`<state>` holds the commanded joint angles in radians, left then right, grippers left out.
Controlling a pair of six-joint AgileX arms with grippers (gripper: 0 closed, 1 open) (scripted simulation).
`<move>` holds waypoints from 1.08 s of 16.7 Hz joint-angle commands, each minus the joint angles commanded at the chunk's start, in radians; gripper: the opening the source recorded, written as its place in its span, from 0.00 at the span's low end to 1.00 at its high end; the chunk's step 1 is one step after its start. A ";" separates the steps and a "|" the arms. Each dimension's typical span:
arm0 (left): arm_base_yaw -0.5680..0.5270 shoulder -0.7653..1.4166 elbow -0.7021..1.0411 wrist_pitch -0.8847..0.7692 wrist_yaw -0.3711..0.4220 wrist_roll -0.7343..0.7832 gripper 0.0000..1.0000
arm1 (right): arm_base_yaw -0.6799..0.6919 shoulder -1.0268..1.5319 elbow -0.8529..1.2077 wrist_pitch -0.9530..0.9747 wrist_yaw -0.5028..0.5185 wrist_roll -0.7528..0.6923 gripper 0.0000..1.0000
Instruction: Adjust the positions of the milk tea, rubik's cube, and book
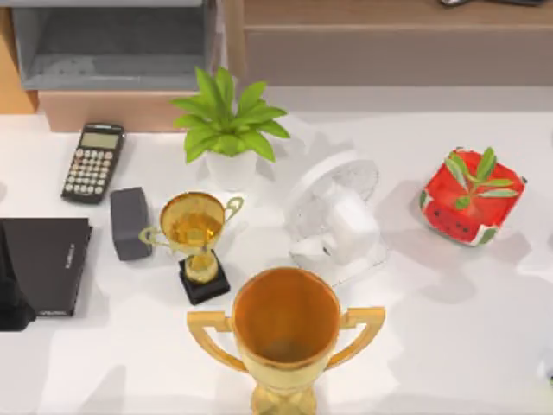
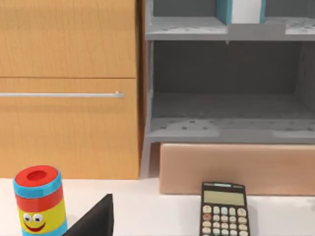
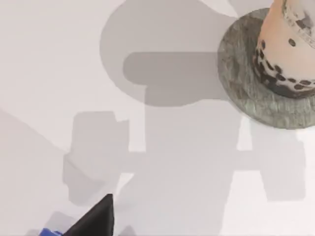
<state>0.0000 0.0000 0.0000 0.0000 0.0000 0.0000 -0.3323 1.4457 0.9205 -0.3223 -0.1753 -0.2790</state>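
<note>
The milk tea (image 3: 288,49), a cup with dark pearls at its bottom, stands on a round grey coaster (image 3: 241,88) on the white table, some way off from my right gripper (image 3: 93,221), of which a black tip shows. The book (image 2: 246,10), teal-blue cover with white page edges, stands upright on the upper level of the grey shelf (image 2: 226,123). A black tip of my left gripper (image 2: 93,221) faces that shelf from low over the table, at the table's left edge. The rubik's cube is out of view but for a blue corner by my right gripper's tip.
A calculator (image 1: 93,162), dark grey box (image 1: 130,222), black flat slab (image 1: 47,264), potted plant (image 1: 226,121), small trophy (image 1: 194,233), large trophy (image 1: 285,333), white fan (image 1: 333,216) and red watermelon pot (image 1: 473,194) crowd the table. A smiley-face can (image 2: 39,199) stands by the wooden cabinet.
</note>
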 joint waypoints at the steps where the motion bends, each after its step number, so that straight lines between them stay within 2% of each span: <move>1: 0.000 0.000 0.000 0.000 0.000 0.000 1.00 | 0.031 -0.027 0.000 -0.094 0.020 -0.012 1.00; 5: 0.000 0.000 0.000 0.000 0.000 0.000 1.00 | 0.158 -0.121 -0.015 -0.444 0.092 -0.046 1.00; 10: 0.000 0.000 0.000 0.000 0.000 0.000 1.00 | 0.316 -0.185 -0.045 -0.738 0.150 -0.062 1.00; 14: 0.000 0.000 0.000 0.000 0.000 0.000 1.00 | 0.401 -0.214 -0.070 -0.847 0.172 -0.060 1.00; 18: 0.000 0.000 0.000 0.000 0.000 0.000 1.00 | 0.420 -0.220 -0.076 -0.867 0.176 -0.058 1.00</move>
<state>0.0000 0.0000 0.0000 0.0000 0.0000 0.0000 0.0877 1.2260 0.8441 -1.1892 0.0008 -0.3374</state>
